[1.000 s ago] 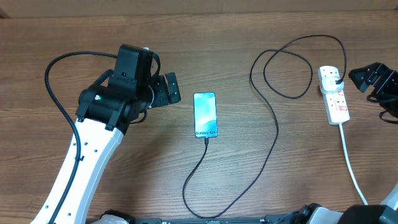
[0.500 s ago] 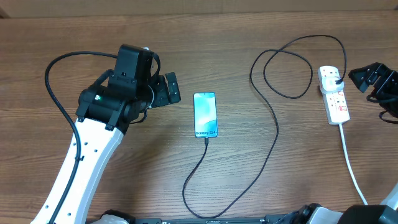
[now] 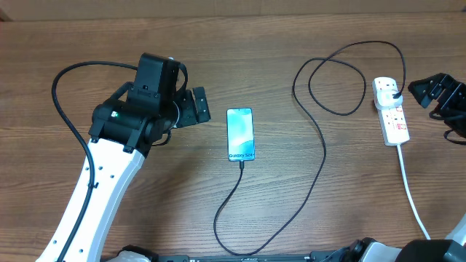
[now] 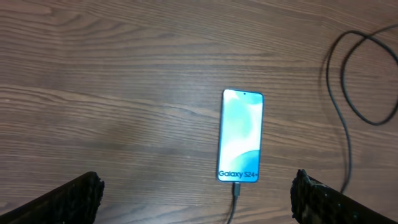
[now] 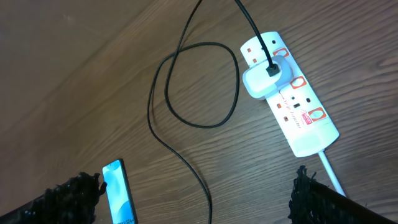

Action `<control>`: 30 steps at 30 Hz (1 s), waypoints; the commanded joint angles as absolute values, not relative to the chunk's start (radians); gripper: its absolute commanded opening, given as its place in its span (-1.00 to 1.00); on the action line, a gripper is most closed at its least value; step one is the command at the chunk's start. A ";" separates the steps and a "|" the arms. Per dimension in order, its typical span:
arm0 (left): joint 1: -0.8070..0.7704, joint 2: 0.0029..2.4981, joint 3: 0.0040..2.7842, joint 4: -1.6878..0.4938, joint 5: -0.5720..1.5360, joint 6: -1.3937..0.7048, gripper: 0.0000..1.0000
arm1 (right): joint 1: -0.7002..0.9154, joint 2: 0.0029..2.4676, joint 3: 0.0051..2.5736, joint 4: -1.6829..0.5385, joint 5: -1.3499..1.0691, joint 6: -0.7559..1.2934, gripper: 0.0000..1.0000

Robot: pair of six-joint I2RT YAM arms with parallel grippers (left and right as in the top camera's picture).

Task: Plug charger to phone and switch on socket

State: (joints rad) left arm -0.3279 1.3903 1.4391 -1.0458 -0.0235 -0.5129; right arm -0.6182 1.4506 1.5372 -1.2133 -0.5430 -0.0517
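The phone [image 3: 240, 134] lies flat mid-table with its blue-teal screen lit; it also shows in the left wrist view [image 4: 240, 135] and the right wrist view [image 5: 118, 193]. The black charger cable [image 3: 320, 156] runs from the phone's near end, loops, and ends at a plug in the white socket strip [image 3: 391, 110], also seen in the right wrist view [image 5: 289, 93]. My left gripper [image 3: 195, 105] is open and empty, left of the phone; its fingers show in its own view [image 4: 196, 198]. My right gripper [image 3: 429, 89] is open and empty, right of the socket.
The socket's white cord [image 3: 411, 196] runs toward the table's near right edge. The left arm's black cable [image 3: 65, 109] arcs over the left side. A wall edge runs along the far side of the wooden table [image 3: 218, 44].
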 commanded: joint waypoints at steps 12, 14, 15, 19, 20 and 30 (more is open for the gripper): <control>-0.324 1.024 1.009 -0.776 -0.164 -0.476 0.99 | -0.617 1.452 1.554 -1.209 -0.551 -0.052 1.00; -0.309 0.951 0.921 -0.720 -0.165 -0.467 1.00 | -0.617 1.452 1.554 -1.209 -0.551 -0.052 1.00; -0.299 0.914 0.876 -0.688 -0.165 -0.467 1.00 | -0.617 1.452 1.554 -1.209 -0.551 -0.052 1.00; -0.241 0.754 0.696 -0.522 -0.156 -0.467 0.99 | -0.617 1.452 1.554 -1.209 -0.551 -0.052 1.00; -0.226 0.714 0.652 -0.476 -0.148 -0.467 1.00 | -0.617 1.452 1.553 -1.209 -0.551 -0.052 1.00; -0.109 0.321 0.243 0.081 -0.017 -0.373 1.00 | -0.617 1.452 1.554 -1.209 -0.551 -0.052 1.00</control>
